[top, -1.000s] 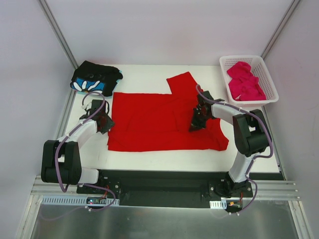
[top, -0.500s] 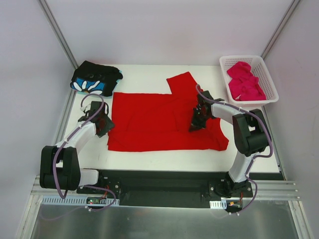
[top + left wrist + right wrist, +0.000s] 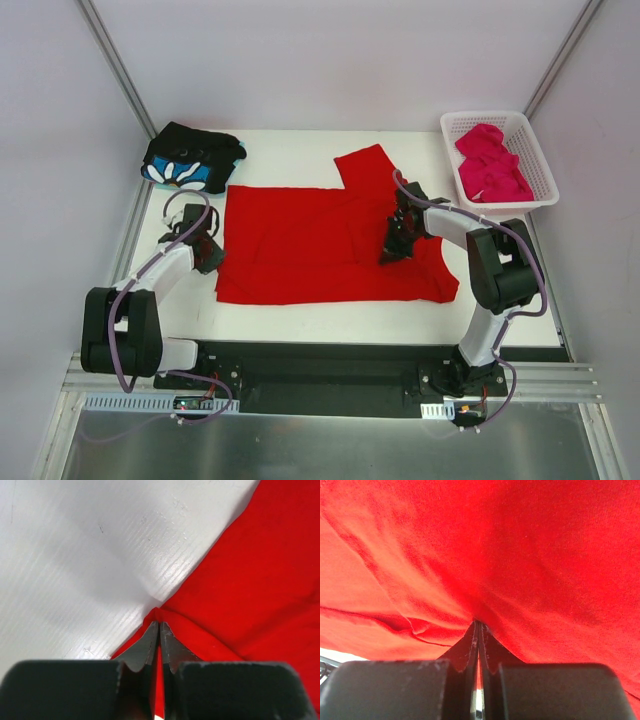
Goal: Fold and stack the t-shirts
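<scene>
Garment in work: I see the red t-shirt (image 3: 300, 245) spread flat on the white desk (image 3: 300, 155), one sleeve pointing to the far side and its hem side towards the left arm.
Left gripper: my left gripper (image 3: 159, 625) sits at the shirt's left edge with its jaws pressed together on a small peak of red cloth; a strip of red shows between the fingers in the left wrist view.
Change on the left: a second ago and half a second ago these jaws stood apart over that same edge; now they are pinched on it. From above, the left arm has shifted only slightly and the gripper head is at nearly the same spot.
Right gripper: my right gripper (image 3: 478, 625) is clamped on a pucker of the red t-shirt on its right half, near the sleeve area, with folds running into the fingertips.
Change on the right: I find none; arm and grip match both earlier top views.
Shirt outline: same shape and place as a second ago.
Black t-shirt (image 3: 192, 158): folded in the far left corner of the desk, flower print showing, apart from the red one.
Magenta t-shirt (image 3: 490, 165): bunched inside the white basket (image 3: 545, 172) at the far right.
</scene>
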Robot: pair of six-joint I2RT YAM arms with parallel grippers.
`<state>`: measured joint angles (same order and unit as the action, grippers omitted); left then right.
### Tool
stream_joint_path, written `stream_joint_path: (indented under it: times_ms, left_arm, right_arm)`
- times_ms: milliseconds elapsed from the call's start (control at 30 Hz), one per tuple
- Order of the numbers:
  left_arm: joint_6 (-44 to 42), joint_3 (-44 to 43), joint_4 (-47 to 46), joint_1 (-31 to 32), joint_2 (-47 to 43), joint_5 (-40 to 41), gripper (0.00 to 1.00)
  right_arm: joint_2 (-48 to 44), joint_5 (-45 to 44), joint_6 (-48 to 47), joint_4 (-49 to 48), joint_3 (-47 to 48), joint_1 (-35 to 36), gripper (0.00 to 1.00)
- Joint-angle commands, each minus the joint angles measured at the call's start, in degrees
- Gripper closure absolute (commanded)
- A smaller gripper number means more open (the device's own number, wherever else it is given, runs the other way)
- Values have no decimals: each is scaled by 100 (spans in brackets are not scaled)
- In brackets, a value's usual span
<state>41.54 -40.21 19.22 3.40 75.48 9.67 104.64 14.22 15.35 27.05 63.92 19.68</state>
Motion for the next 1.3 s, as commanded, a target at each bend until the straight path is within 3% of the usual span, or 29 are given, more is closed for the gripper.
stream_joint_path:
  times_ms: [0,633,1100,1267]
  left_arm:
    - [56,65,-41,73,116,79,100]
    - [-278,-655,-68,108,177,386,100]
    - [-243,-208,82,108,-332,465,100]
    - [-252,-154,90,108,-148,352,100]
  right_arm:
    - [215,-613,-252,266,-90,-79,99]
    - [276,-622,-235,275,-46,-79,99]
    - [329,-631,-235,283,-2,-79,99]
    - [329,-631,-226,292,-2,-79,99]
